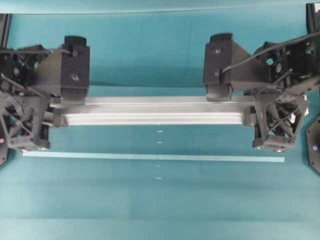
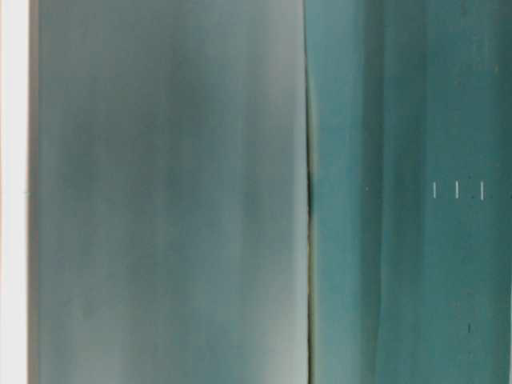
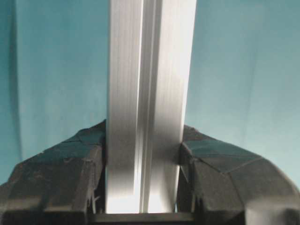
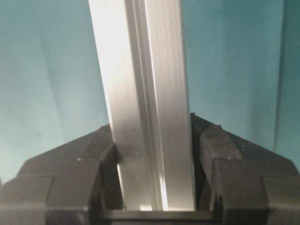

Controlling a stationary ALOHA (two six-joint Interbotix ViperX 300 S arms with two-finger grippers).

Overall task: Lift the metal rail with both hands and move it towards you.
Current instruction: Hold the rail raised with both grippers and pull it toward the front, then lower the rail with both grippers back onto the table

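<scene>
The long, straight silver aluminium rail with lengthwise grooves (image 1: 157,113) is held crosswise over the teal table surface (image 1: 160,205), one end in each gripper. The left black lattice-framed gripper (image 1: 55,111) is clamped on the rail's left end and the right black lattice-framed gripper (image 1: 250,111) on its right end, so that the load is shared and the bar can be kept level. In the left wrist view the rail (image 3: 147,108) is seen pinched between two broad black fingers (image 3: 61,180), the jaws closed against its flat sides; the same is shown in the right wrist view, where the rail (image 4: 145,108) is squeezed by the black fingers (image 4: 243,183). Gripping on the flat sides is judged to keep the bar from twisting.

A thin, flat pale-teal tape strip (image 1: 150,157) lies parallel to the rail, nearer the front edge, apart from it; it is judged to mark the line toward which the rail is to be brought. The rail is clear of the table. The table-level view shows only blurred surfaces.
</scene>
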